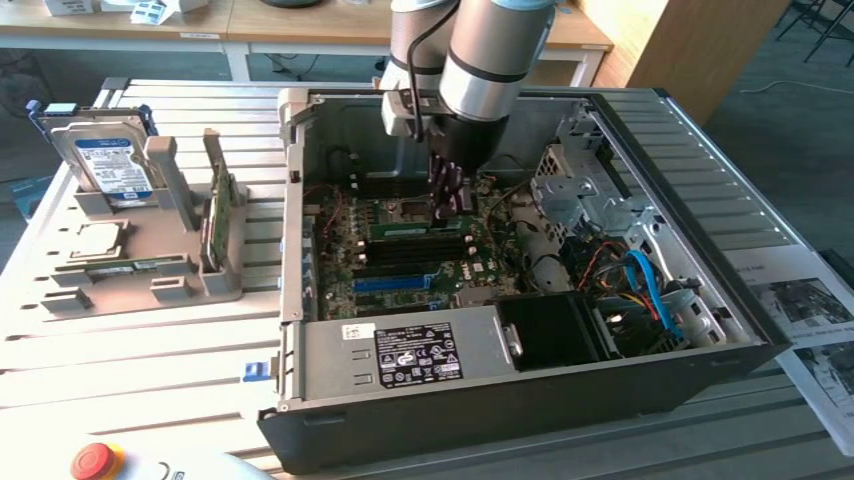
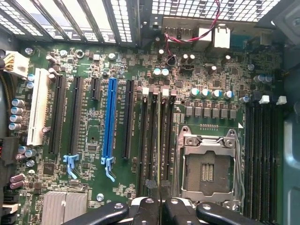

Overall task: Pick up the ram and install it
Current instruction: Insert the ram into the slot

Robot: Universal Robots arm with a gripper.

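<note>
Gripper [image 1: 450,205], black and two-fingered, hangs from the thick grey arm at upper centre of the exterior frame. It is pinched on the ram [image 1: 420,229], a long thin green circuit-board stick held edge-on, probably so its contact edge meets the black memory slots [image 2: 152,136]. The big black open computer case [image 1: 534,420] leaves a wide top opening, but its walls and the silver drive cage [image 1: 581,195] at centre right limit sideways travel. On the green motherboard [image 2: 89,136] the slots lie just beside the square silver processor socket [image 2: 208,168], so clearance looks slim.
</note>
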